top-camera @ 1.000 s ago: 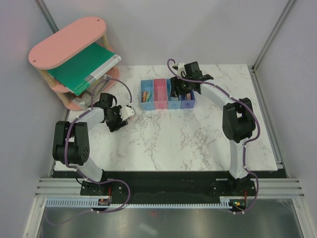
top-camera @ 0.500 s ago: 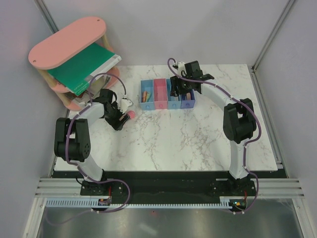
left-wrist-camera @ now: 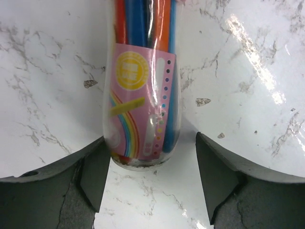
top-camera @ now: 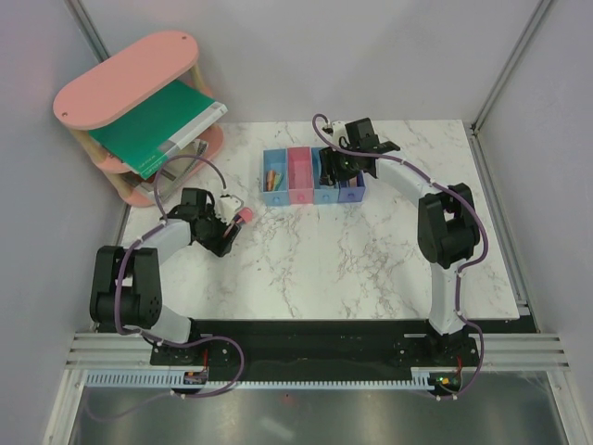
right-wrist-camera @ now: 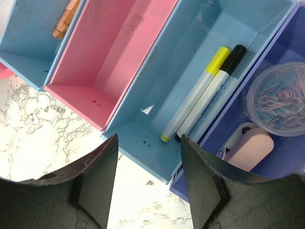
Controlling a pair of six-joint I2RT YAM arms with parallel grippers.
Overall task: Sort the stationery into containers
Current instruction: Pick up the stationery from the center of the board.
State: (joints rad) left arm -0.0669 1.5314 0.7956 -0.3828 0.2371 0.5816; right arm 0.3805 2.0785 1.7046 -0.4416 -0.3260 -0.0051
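A clear tube of coloured pens with a pink label lies on the marble. Its rounded end sits between the fingertips of my open left gripper, and the left finger is close beside it. From above, the tube shows a pink end just ahead of my left gripper. My right gripper is open and empty, hovering over the near edge of the containers. Below it, the left blue bin holds an orange crayon and the pink bin is bare. The second blue bin holds a yellow-capped marker and a black-capped marker.
The dark blue bin holds a round box of paper clips and a pale pink block. A pink oval-topped shelf with a green book stands at the back left, close to my left arm.
My left arm has swung its elbow out to the left and the wrist has drawn back slightly. The tube now shows its pink end. The right arm has barely moved.
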